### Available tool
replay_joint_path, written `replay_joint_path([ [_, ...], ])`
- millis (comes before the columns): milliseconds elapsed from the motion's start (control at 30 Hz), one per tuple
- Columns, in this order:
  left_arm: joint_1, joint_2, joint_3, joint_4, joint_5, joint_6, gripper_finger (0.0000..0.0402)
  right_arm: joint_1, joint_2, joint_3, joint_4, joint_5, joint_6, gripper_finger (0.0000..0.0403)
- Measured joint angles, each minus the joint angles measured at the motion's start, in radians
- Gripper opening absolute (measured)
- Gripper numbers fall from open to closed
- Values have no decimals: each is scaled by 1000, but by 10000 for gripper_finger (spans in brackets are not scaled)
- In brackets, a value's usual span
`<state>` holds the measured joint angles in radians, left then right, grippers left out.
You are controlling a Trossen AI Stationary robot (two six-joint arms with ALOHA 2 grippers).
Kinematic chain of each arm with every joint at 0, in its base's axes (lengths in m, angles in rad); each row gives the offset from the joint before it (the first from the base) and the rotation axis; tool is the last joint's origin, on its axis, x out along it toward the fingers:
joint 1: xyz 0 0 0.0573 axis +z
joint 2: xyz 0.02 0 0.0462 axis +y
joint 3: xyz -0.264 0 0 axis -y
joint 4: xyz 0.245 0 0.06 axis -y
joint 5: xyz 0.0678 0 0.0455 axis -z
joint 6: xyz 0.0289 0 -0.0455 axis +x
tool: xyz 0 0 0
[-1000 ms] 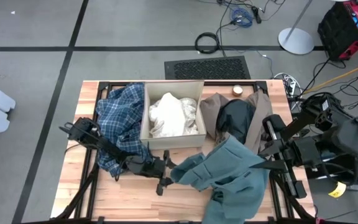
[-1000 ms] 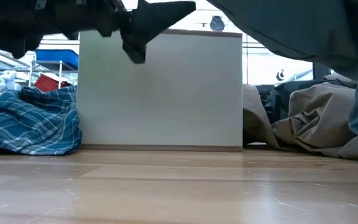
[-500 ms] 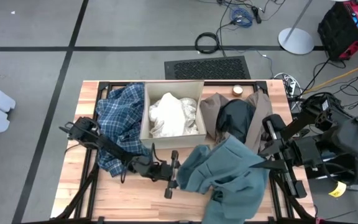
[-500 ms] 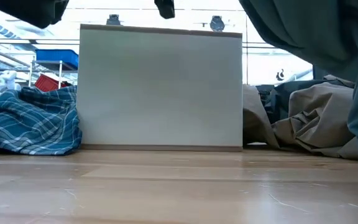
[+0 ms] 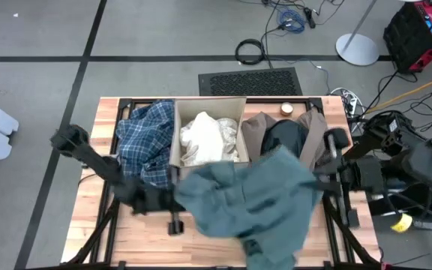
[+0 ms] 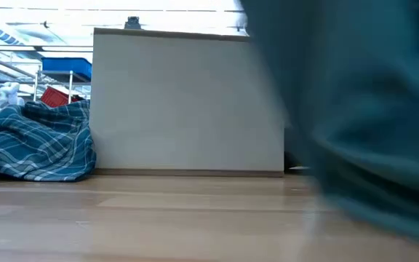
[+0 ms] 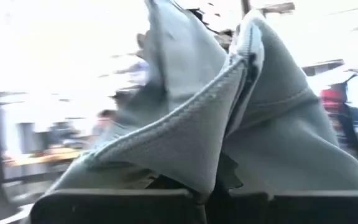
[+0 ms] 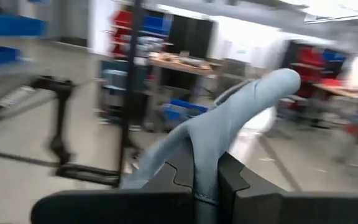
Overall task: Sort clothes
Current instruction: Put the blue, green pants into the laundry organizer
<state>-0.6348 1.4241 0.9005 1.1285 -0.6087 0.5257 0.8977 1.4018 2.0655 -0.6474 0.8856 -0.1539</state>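
The teal-green garment [image 5: 250,206] is held up in the air over the front of the counter [image 5: 137,240], stretched between the two arms, in front of the cardboard box [image 5: 178,139]. One edge of it is pinched in the left tool [image 7: 213,190], which is clenched on a fold of the cloth. Another edge is pinched in the right tool [image 8: 205,186], also clenched tight on the cloth. The garment could be dropped if only a thin bit of cloth is caught in either tool. It could also be dragged over the box, so that the box is tipped or the white pieces [image 5: 207,139] inside are pulled out. The low-hanging part could be snagged on the blue-white plaid shirt [image 5: 145,142] to the left of the box, or on the taupe-brown piece [image 5: 255,129] and the dark piece [image 5: 282,136] to its right. No brand, label or writing can be read anywhere.
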Motion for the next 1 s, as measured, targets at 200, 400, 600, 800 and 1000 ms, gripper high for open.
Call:
replay_joint_path([
  [200,-6,-212,65,-77,-144,182,7,-81,-77,0,52,111,-136,8],
  [400,56,-266,342,-339,-84,277,7,-175,-129,0,296,-52,-434,8],
  [600,114,-181,746,-695,35,277,7,-214,-151,10,506,-239,-669,5],
  [800,170,-38,1105,-978,158,267,7,-227,-142,77,503,-477,-695,4],
  [1000,159,59,1265,-1145,308,205,7,-226,-134,87,401,-548,-491,4],
])
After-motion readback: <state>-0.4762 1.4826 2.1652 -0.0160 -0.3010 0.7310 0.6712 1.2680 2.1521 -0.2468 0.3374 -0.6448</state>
